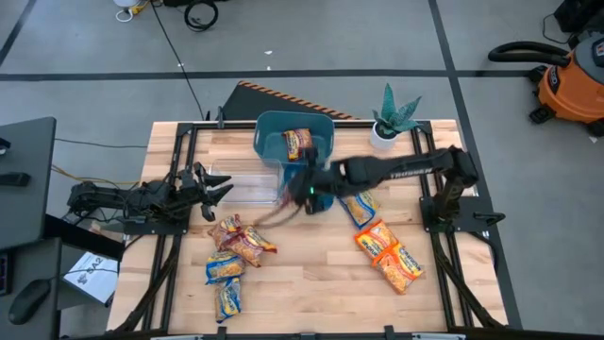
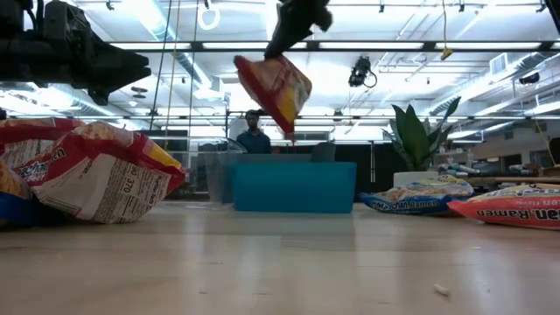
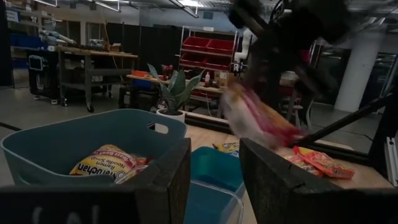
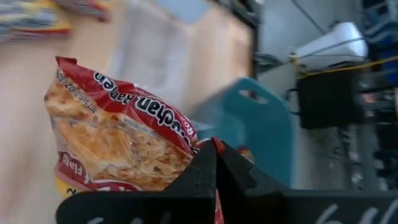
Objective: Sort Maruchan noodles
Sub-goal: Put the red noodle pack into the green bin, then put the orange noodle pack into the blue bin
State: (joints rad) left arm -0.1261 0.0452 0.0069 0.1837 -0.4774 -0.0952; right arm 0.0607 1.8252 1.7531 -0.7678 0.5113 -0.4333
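My right gripper [image 1: 304, 195] is above the table's middle, in front of the teal bin [image 1: 326, 127], shut on a red Maruchan packet [image 2: 273, 87] that also shows in the right wrist view [image 4: 118, 137]. One packet [image 1: 297, 144] lies inside that bin. Four packets [image 1: 241, 241] lie at the near left. Two orange ones [image 1: 387, 253] and a blue one [image 1: 359, 206] lie at the right. My left gripper [image 1: 215, 187] waits open at the left, beside the clear tray [image 1: 241, 187]. My right gripper pinches the red packet by its upper edge [image 4: 198, 144] between the two fingers, coming from above. The packet hangs tilted below the fingers [image 2: 289, 31], lifted clear of the table.
A potted plant [image 1: 392, 118] stands at the far right corner behind the bin. A second low teal container [image 3: 217, 169] shows past my left fingers. A person [image 2: 254, 131] stands beyond the far edge. Bare wood lies along the near middle of the table [image 1: 311, 274].
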